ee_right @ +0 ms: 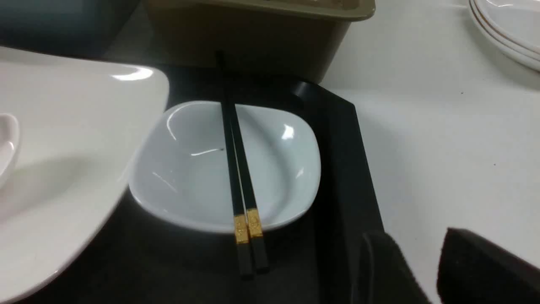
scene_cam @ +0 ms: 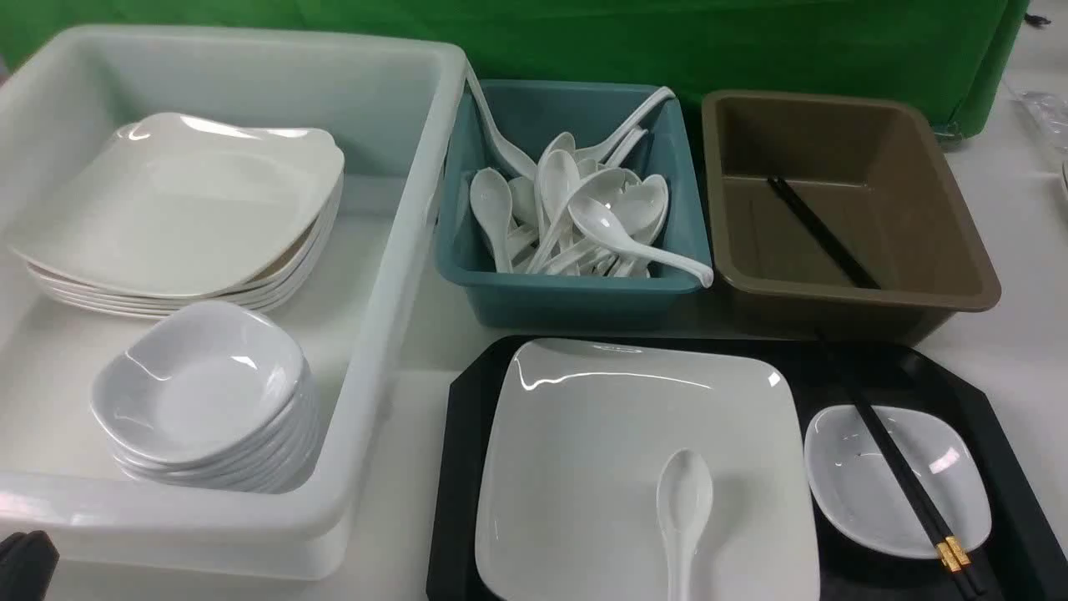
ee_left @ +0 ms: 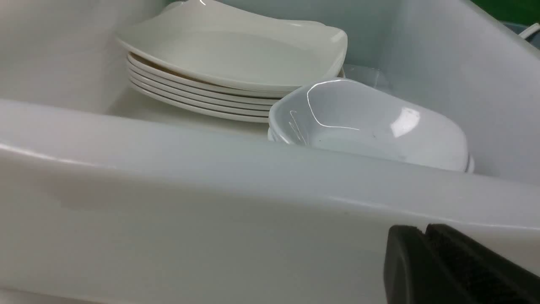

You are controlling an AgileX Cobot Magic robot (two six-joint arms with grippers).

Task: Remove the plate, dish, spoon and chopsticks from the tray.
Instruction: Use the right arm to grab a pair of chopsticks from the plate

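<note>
Front view: the big black rectangular plastic tray (scene_cam: 464,467) lies near the robot, right of centre. On it sits the large glossy white square plate (scene_cam: 584,434), and on the plate lies the short white glossy soup spoon (scene_cam: 682,507). Its oval bowl points away from the robot, and its handle comes toward the robot until the picture's edge cuts it off. Just right of the plate, also on the tray, is the small white rounded-square dish (scene_cam: 859,501). The pair of long thin black chopsticks (scene_cam: 899,482) lies across the dish. Their long axis runs diagonally: the gold-banded thick ends are near and to the right, and the tips point away toward the brown plastic bin (scene_cam: 959,267). The tips are hard to make out against the black tray.

The brown bin holds dark chopsticks (scene_cam: 822,232) lying aslant; whether one or two, I cannot tell. The teal plastic bin (scene_cam: 576,296) beside it holds a heap of white spoons (scene_cam: 576,217). The large white plastic tub (scene_cam: 400,250) on the left holds a stack of square plates (scene_cam: 183,209) and a stack of small dishes (scene_cam: 200,392). Only a dark corner of the left gripper (scene_cam: 25,563) shows.

Left wrist view: the left gripper's pads are pressed together with nothing between them, just outside the tub's near wall.

Right wrist view: the right gripper (ee_right: 422,264) hangs beside the tray's edge over the white table (ee_right: 443,147). Its jaws are partly apart and empty. The plate and spoon are cut off at the edge.
</note>
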